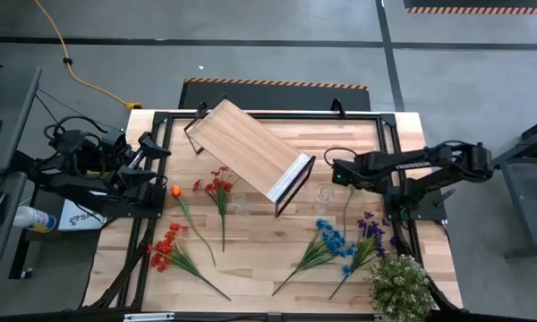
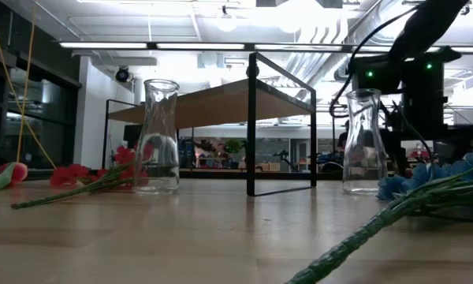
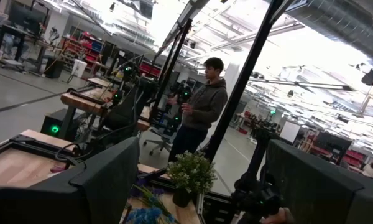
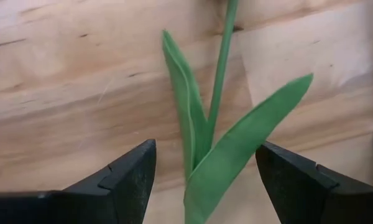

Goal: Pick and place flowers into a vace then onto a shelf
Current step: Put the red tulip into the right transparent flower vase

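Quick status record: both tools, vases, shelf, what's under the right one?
left tool: open, parked at the table's left edge, empty
right tool: open, straddling a green stem with leaves, not closed on it
vases: two clear, both empty and upright
shelf: standing mid-table, nothing on it
flowers: red, blue, purple, all lying on the table

Bright ceiling strip lights (image 2: pixel 221 45) wash out the low and left wrist views with glare. The nearest stem (image 2: pixel 378 229) looks blurred, perhaps too close for focus.
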Robot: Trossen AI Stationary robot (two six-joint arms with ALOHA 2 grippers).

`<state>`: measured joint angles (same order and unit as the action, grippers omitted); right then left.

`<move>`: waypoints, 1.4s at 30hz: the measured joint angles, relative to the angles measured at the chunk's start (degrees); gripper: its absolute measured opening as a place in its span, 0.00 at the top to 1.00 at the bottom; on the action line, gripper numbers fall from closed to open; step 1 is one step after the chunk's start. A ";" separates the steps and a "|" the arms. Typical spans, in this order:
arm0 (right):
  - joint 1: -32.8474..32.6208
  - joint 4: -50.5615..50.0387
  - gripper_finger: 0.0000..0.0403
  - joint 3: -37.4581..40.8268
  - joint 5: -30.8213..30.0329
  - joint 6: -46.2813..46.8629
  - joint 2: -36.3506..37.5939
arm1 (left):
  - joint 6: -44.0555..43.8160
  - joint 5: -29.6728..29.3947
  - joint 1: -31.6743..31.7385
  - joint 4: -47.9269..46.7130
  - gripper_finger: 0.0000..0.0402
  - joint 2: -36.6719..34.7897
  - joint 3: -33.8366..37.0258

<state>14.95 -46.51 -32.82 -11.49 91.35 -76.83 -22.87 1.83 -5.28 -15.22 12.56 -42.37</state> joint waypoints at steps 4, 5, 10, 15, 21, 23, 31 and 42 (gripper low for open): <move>1.47 0.24 0.34 0.00 -0.16 -0.15 -0.49 | -0.10 0.14 0.02 -0.02 0.04 -0.01 0.00; 1.79 0.31 0.34 0.00 -0.15 -0.20 -0.49 | -0.13 0.15 0.01 -0.06 0.04 0.00 0.00; 3.28 0.33 0.34 0.00 0.25 -1.00 -0.49 | -0.15 0.13 0.02 -1.43 0.04 0.00 0.00; 4.68 0.32 0.37 0.00 0.61 -1.86 -0.49 | -0.15 0.13 0.01 -2.62 0.04 -0.02 0.00; 5.69 0.31 0.44 0.00 0.72 -3.34 -0.47 | -0.15 0.11 0.01 -3.02 0.04 -0.02 0.00; 5.72 0.30 0.47 0.00 0.68 -3.37 -0.47 | -0.15 0.11 0.01 -3.04 0.04 -0.01 0.00; 5.72 0.31 0.55 0.00 0.11 -3.39 -0.47 | -0.15 0.09 0.02 -3.02 0.04 -0.02 0.00; 5.72 0.31 0.66 0.00 -0.09 -3.39 -0.47 | -0.15 -0.11 0.01 -3.02 0.04 -0.01 0.00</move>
<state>20.67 -46.20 -32.82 -11.57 87.96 -77.30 -23.03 1.72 -5.27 -18.24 12.54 -42.37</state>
